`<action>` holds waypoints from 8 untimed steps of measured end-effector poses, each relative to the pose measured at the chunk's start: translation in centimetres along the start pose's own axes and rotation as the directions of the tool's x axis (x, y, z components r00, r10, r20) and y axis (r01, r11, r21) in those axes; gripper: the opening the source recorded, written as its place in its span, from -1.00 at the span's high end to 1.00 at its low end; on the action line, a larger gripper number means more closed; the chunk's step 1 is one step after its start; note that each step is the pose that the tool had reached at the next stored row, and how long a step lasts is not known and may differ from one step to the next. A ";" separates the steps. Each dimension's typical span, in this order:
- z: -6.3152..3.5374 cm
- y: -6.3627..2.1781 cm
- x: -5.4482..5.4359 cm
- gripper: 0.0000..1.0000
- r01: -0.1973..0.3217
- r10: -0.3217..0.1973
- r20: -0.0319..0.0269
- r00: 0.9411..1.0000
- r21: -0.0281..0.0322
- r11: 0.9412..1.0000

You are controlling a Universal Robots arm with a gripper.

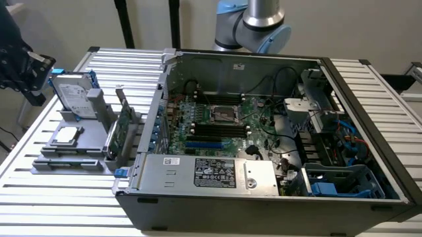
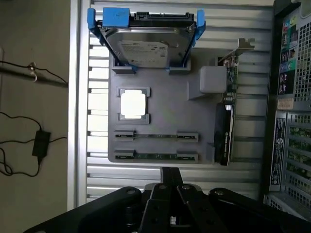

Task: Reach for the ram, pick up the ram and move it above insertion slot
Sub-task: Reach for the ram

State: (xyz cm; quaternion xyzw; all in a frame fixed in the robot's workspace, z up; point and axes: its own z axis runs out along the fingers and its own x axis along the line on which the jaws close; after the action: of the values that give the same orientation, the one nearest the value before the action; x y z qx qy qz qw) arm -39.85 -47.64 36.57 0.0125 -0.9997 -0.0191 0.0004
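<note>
Hovering over a slatted metal table point(image 2: 97, 177) near the edge of a grey holder tray point(image 2: 160, 114): black gripper point(image 2: 171, 175), tips pressed together, gripping nothing. Lying edge-up in the tray slot closest to the gripper: the ram point(image 2: 156, 156), a thin green stick, untouched. Parallel to it, in the next slot, a second thin stick point(image 2: 156, 136). Further along the tray: a square silver processor point(image 2: 132, 103), a hard drive point(image 2: 146, 46) in a blue caddy, and a green card point(image 2: 224, 131) with a metal bracket, standing on edge. Seen from the exterior view: tray toward the left, open computer case point(image 1: 264, 207) just beside it, motherboard point(image 1: 218, 123) inside with long black slots point(image 1: 218, 131), well apart from the ram. Robot arm point(image 1: 257, 22) behind the case.
</note>
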 end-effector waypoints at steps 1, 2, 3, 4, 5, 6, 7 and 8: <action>0.00 -0.29 -0.1 0.79 0.000 0.000 0.000 1.000 0.000 1.000; 0.01 -0.43 -0.1 0.79 0.000 0.000 0.000 1.000 0.000 1.000; 0.00 -0.46 -0.1 0.79 0.000 0.000 0.000 1.000 0.000 1.000; 0.01 -0.46 -0.1 0.79 0.000 0.000 0.000 1.000 0.000 1.000; 0.01 -0.47 -0.1 0.79 0.000 0.000 0.000 1.000 0.000 1.000; 0.00 -0.47 -0.1 0.79 0.000 0.000 0.000 1.000 0.000 1.000; 0.01 -0.49 -0.1 0.79 0.002 -0.002 0.000 1.000 0.000 1.000; 0.01 -0.49 -0.1 0.79 0.014 -0.014 -0.001 1.000 0.000 1.000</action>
State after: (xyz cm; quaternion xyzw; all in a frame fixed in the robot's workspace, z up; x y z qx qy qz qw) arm -39.77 -48.13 36.54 0.0194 -0.9996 -0.0191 0.0007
